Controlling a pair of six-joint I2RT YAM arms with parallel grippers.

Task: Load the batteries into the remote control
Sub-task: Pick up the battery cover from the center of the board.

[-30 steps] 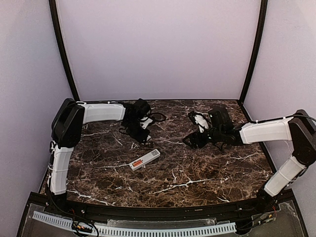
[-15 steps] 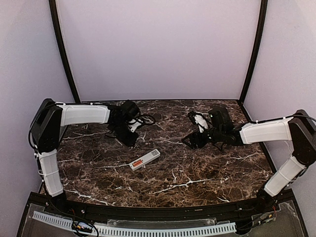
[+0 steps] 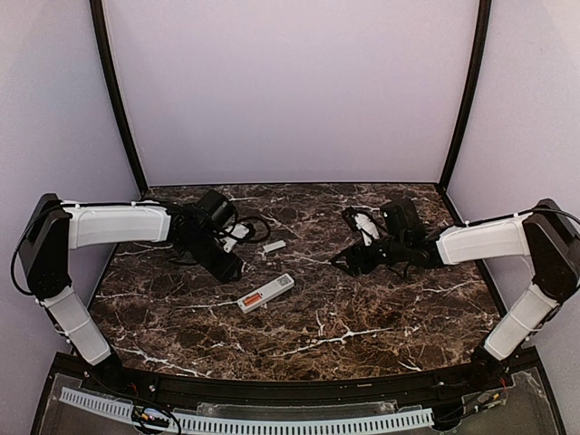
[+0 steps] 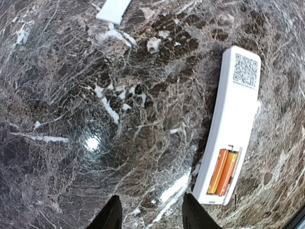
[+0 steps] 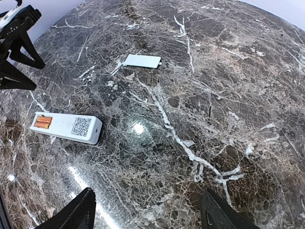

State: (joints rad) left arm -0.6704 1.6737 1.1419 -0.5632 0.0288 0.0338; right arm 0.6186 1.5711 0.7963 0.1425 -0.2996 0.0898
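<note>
The remote control (image 3: 266, 294) is seen lying flat near the middle of the marble table (image 3: 381, 326), between the two arms and touched by neither. From above, only an orange patch can be made out at its near-left end. In the left wrist view this patch is resolved into the batteries (image 4: 223, 171), two orange cylinders lying side by side in the uncovered slot, and a square printed code is shown at the opposite end. A small flat white piece (image 3: 274, 246), possibly the slot's cover, is seen on the table beyond the remote and apart from it. The left end effector (image 4: 150, 217) is held over bare marble just beside the remote's battery end, its fingers moderately parted with nothing between them. The right end effector (image 5: 147, 217) is spread wide and empty over bare table, well apart from the remote. Its fingers are hard to separate in the top view.
</note>
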